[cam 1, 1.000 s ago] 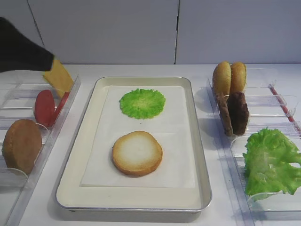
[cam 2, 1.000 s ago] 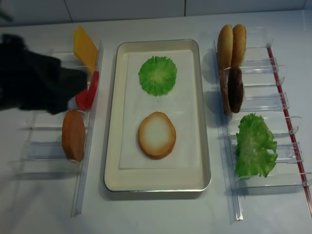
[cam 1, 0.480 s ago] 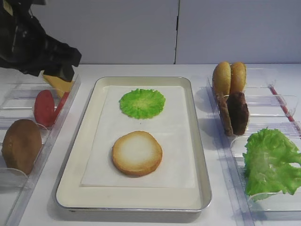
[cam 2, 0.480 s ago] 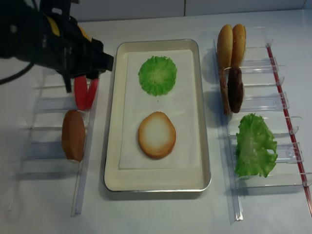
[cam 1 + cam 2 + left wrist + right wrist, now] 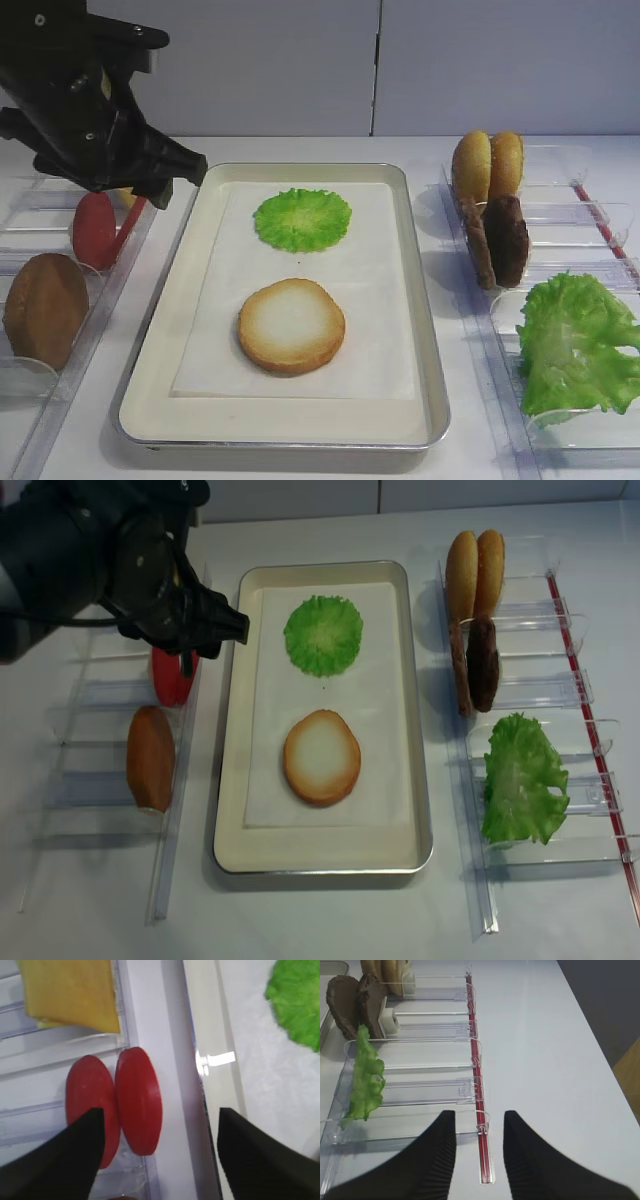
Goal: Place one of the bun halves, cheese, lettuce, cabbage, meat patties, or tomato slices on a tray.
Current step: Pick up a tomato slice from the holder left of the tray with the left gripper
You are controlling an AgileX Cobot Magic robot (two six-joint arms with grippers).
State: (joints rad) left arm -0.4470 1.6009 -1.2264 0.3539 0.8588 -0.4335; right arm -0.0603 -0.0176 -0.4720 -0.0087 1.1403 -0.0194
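Two red tomato slices stand on edge in the left clear holder. My left gripper hangs open just above them, one finger over the outer slice and the other over the tray's rim; it holds nothing. The silver tray with its white liner carries a bun half, cut face up, and a flat green leafy round. Yellow cheese lies behind the tomatoes. My right gripper is partly closed and empty beside the right holder.
The right clear holder keeps two upright bun halves, dark meat patties and a lettuce leaf. A brown rounded piece stands in the left holder, in front of the tomatoes. A red strip edges the right holder.
My left arm has swung in from the far left and come down over the tomato slices, now covering the cheese in the high views. Nothing on the tray has moved.
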